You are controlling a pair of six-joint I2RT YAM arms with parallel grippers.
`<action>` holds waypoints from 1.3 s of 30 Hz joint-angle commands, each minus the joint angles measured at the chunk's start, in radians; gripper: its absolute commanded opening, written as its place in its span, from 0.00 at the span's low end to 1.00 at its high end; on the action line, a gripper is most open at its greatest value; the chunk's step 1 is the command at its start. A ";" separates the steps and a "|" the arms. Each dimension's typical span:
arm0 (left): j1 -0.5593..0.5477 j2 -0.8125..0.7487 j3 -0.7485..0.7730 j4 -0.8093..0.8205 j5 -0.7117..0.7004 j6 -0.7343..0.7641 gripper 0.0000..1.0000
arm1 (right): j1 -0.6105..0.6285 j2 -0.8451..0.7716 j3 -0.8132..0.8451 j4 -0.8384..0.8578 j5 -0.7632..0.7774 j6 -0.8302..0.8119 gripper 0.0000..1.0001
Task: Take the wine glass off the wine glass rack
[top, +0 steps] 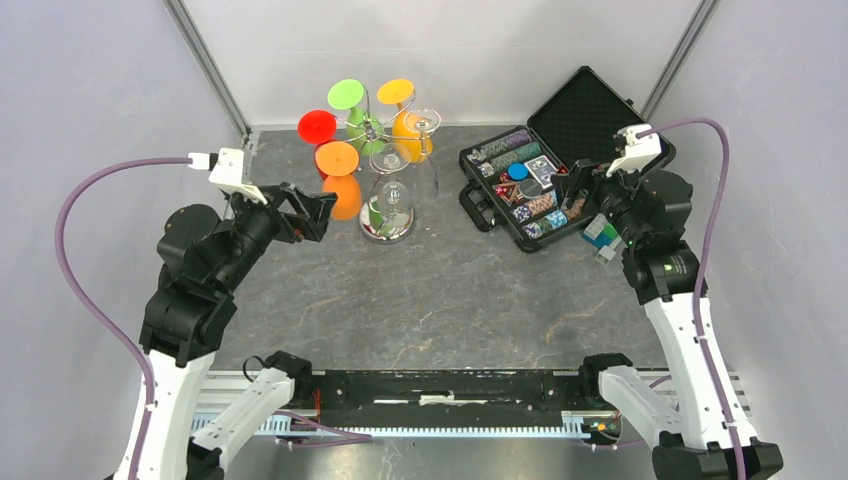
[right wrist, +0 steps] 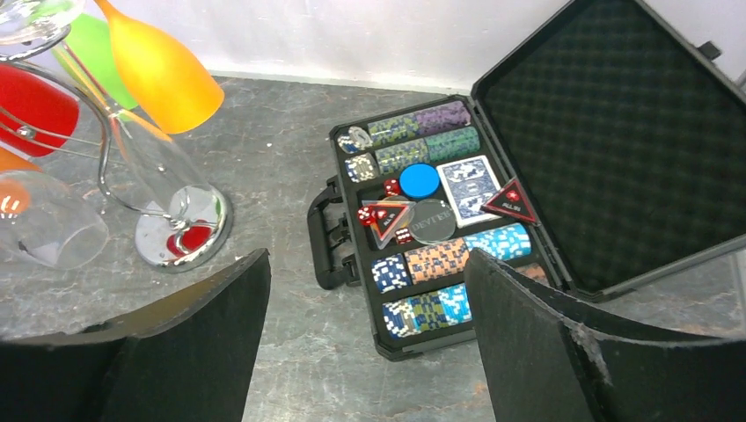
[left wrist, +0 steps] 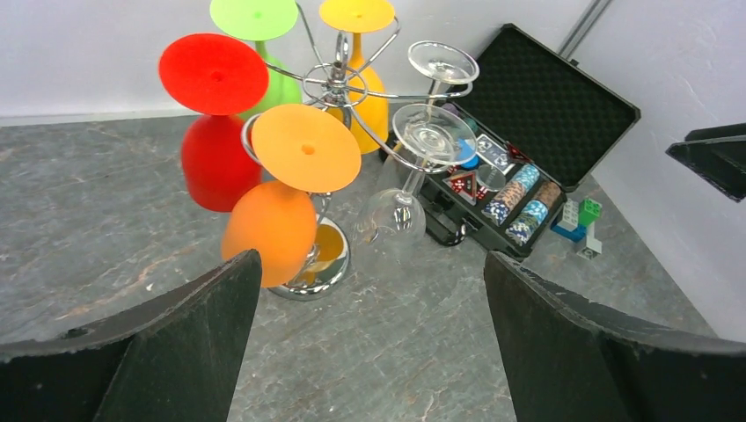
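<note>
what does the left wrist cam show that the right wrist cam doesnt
Left wrist only: the top of the wine glass rack with six glasses hanging by their feet, the orange glass in full, and toy blocks beside the case.
Right wrist only: most of the chip rows in clear view and the carry handle in full.
Both: the rack's shiny base, a clear glass, the open poker case and the grey table.

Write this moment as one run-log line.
left gripper: open, facing rack | right gripper: open, near case | glasses: hanging on rack
</note>
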 commanded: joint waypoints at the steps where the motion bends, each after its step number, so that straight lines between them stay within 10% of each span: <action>1: 0.006 -0.011 -0.045 0.082 0.084 -0.057 1.00 | 0.002 -0.018 -0.038 0.082 -0.054 0.054 0.86; 19: 0.004 0.072 -0.179 0.380 0.281 -0.738 1.00 | 0.004 -0.189 -0.425 0.381 -0.157 0.558 0.79; 35: -0.064 0.263 -0.136 0.413 0.079 -0.834 0.38 | 0.004 -0.305 -0.518 0.315 -0.101 0.554 0.80; 39: -0.063 0.299 -0.090 0.383 0.060 -0.818 0.37 | 0.004 -0.309 -0.502 0.267 -0.089 0.519 0.80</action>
